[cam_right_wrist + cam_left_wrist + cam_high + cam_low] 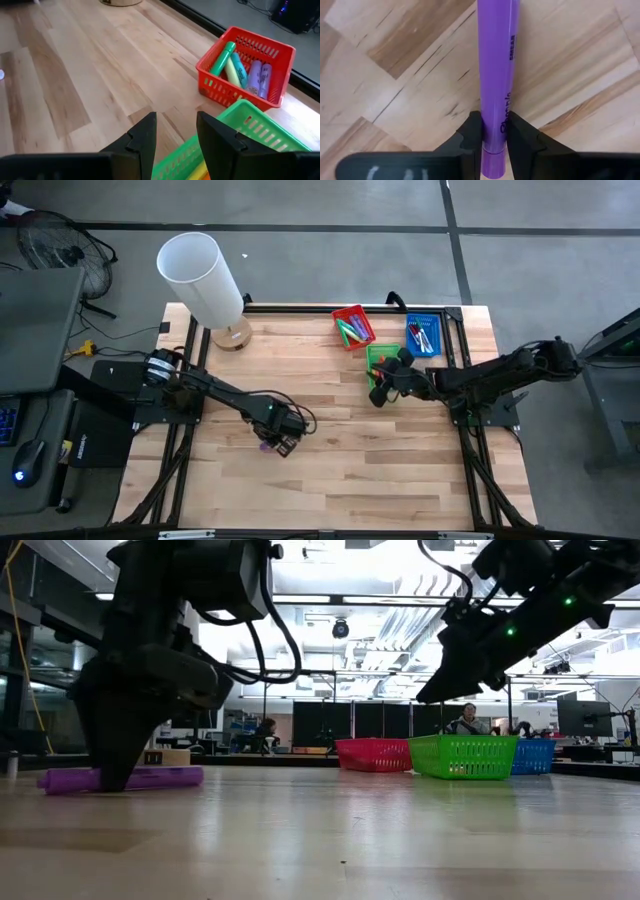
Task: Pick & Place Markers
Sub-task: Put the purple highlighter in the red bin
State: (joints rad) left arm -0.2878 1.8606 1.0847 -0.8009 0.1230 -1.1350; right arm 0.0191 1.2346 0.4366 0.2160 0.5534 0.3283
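Note:
A purple marker (pixel 496 65) lies flat on the wooden table, seen in the low view (pixel 150 778) and under my left arm in the high view (pixel 265 446). My left gripper (pixel 493 131) is down on it, near the table's middle, shut on it. My right gripper (pixel 176 131) hovers open over the near-left corner of the green tray (pixel 250 125), holding nothing. The red tray (pixel 250 65) holds several markers, green, teal and purple. The blue tray (pixel 422 336) also holds markers. My left gripper pinches the purple marker's barrel near one end (pixel 495 135) between its two fingers (pixel 472 132). The fingers come from above, pointing down, across the marker. The marker still lies level on the table.
Red (pixel 353 326), green (pixel 382 358) and blue trays stand in a row at the table's far right. A white cylinder on a round wooden base (pixel 205 280) stands at the far-left edge. A black frame (pixel 300 308) runs along the far edge. People sit beyond the table (pixel 465 720).

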